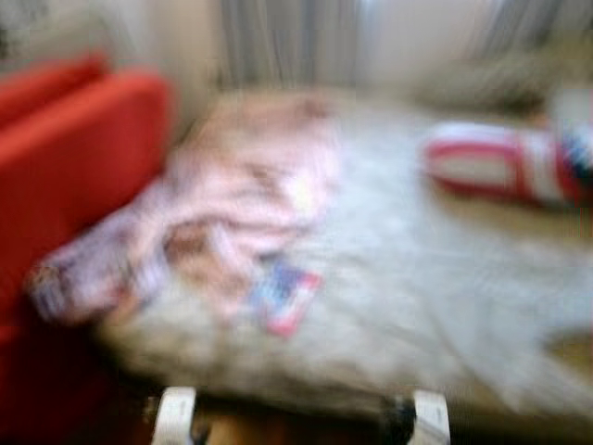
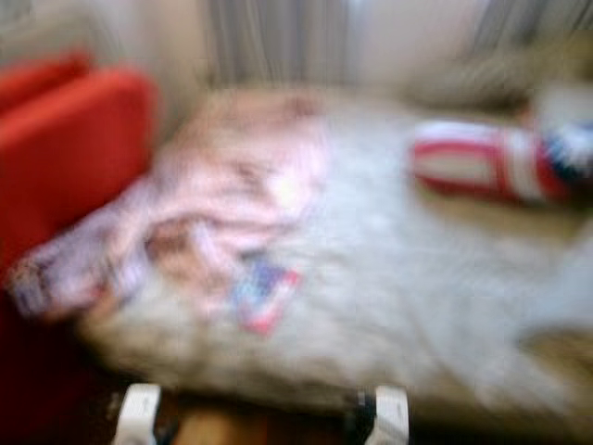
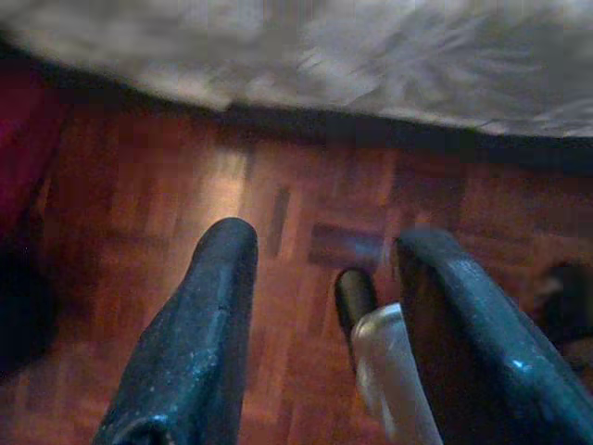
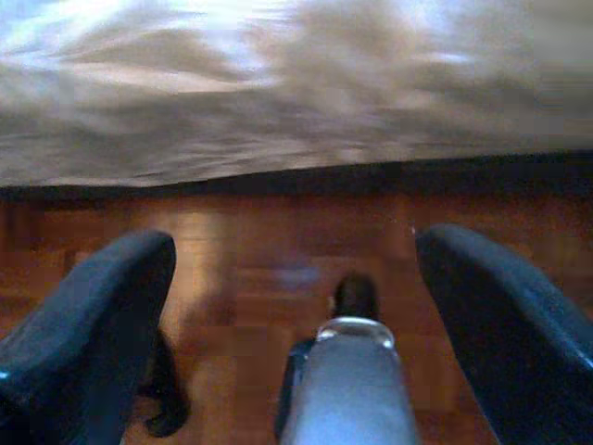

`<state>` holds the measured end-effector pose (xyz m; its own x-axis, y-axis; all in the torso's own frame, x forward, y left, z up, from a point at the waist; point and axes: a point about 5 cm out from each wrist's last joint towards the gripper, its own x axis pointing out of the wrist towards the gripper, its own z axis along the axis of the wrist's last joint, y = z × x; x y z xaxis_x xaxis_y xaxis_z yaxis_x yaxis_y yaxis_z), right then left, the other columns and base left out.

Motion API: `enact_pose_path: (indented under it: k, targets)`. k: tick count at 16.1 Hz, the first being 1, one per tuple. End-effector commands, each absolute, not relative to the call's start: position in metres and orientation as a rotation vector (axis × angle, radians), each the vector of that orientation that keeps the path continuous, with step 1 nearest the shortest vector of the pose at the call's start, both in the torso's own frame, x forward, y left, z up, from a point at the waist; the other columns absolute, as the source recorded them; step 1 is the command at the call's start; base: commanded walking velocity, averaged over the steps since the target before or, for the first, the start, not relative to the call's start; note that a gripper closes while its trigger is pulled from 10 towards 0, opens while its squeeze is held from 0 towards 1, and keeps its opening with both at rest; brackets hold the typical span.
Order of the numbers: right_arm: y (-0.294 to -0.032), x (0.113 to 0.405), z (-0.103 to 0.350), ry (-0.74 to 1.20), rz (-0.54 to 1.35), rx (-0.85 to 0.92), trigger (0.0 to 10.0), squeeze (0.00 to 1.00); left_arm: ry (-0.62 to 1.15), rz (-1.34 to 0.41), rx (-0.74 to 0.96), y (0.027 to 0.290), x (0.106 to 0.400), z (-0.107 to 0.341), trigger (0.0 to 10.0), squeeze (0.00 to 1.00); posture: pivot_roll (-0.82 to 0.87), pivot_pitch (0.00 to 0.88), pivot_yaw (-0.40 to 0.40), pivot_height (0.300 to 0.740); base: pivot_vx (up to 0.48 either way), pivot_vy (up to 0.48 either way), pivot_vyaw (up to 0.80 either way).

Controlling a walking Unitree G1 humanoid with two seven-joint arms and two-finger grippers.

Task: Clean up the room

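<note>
Head views blurred. Pink cloth (image 1: 236,199) lies crumpled on bed (image 1: 417,306), ahead of and above both grippers. Left gripper (image 3: 320,315) spread, empty, low over wood floor (image 3: 278,213). Right gripper (image 4: 292,306) wide, empty, likewise. Cloth judged soft, light, limp; pinch raised fold near edge.

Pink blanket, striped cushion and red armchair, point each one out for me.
pink blanket (image 1: 250,199), left eye view, middle of the heap.
striped cushion (image 1: 496,165), left eye view, its middle.
red armchair (image 1: 79,148), left eye view, its arm.

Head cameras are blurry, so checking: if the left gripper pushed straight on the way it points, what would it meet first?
Probably the wooden floor between the open left gripper fingers; the bed's hanging cover lies further on. Depth is unclear.
</note>
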<state>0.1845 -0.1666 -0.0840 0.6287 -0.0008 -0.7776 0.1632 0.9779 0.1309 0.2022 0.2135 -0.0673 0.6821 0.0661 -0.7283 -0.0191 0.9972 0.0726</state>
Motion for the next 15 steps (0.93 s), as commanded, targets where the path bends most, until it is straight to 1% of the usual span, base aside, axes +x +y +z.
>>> enact_pose_path:
  k: [1,2,10,15]
  targets:
    - [-0.1753,0.1751,-0.088,0.917,-0.117,0.185,10.0,0.0,0.838,0.021,0.054,0.2035,0.1995,-0.071,10.0,0.0,0.0,0.087,0.021,0.74,0.0,-0.341,-0.77]
    - [-0.1752,0.1749,-0.0881,0.917,-0.118,0.186,10.0,0.0,0.839,0.02,0.054,0.2034,0.1993,-0.0711,10.0,0.0,0.0,0.086,0.02,0.74,0.0,-0.341,-0.57]
    - [-0.1786,0.173,-0.0883,0.912,-0.121,0.183,10.0,0.0,0.841,0.017,0.048,0.2008,0.2,-0.0714,10.0,0.0,0.0,0.085,0.022,0.74,0.0,-0.34,0.0]
    - [-0.1832,0.1697,-0.0893,0.92,-0.126,0.181,10.0,0.0,0.848,0.022,0.052,0.2078,0.197,-0.0716,10.0,0.0,0.0,0.087,0.024,0.74,0.0,-0.34,0.0]
